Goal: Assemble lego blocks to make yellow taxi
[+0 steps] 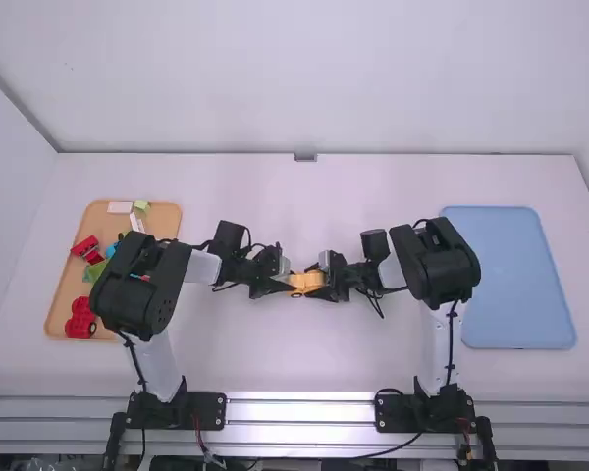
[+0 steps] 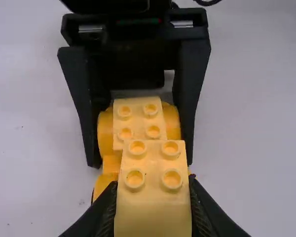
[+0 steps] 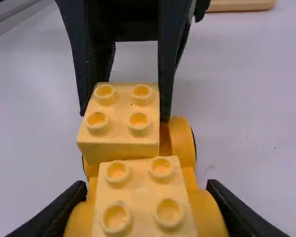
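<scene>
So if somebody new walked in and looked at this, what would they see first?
Probably the bright yellow toy car in the middle of the white table, gripped by the right claw, with the left claw pinching a yellow four-stud block on top of it. Next, the big blue tray on the right, and the tan tray on the left holding red and green pieces.

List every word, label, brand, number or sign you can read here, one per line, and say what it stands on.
None can be read.
Yellow four-stud bricks: no legible lettering.
Blue tray: no legible text.
Red blocks in the tan tray: too small to tell whether they carry marks.
</scene>
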{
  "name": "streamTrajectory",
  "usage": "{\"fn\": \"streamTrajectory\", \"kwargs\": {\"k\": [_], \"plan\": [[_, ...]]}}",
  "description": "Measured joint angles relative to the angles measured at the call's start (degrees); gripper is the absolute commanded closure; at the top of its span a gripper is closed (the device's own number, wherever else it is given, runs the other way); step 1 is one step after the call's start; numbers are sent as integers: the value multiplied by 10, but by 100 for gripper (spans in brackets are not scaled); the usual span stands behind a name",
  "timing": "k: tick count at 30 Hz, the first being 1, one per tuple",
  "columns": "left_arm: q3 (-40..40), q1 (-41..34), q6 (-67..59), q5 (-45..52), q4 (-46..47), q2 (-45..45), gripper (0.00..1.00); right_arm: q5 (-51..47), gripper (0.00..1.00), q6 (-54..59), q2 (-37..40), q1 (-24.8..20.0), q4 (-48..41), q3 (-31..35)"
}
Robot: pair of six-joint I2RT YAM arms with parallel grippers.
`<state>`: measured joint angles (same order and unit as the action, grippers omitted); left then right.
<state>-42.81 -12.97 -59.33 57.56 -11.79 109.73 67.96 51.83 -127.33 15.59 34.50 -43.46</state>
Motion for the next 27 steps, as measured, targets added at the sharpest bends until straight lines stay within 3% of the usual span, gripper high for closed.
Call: {"fn": "streamTrajectory", "kwargs": {"k": [8,14,17,21,27], "plan": [[0,1,52,-14,-27,0,97,-10,55,-8,0,2,9,-1],[0,1,75,-20,-33,0,93,-16,54,-28,0,3,19,-1],[0,1,78,-21,-34,0,87,-16,54,-28,0,3,19,-1],[3,0,81,-23,-45,0,58,-19,54,-30,0,3,20,-1],[6,-4,85,-31,-56,0,50,-17,53,-30,0,16,20,-1]]}}
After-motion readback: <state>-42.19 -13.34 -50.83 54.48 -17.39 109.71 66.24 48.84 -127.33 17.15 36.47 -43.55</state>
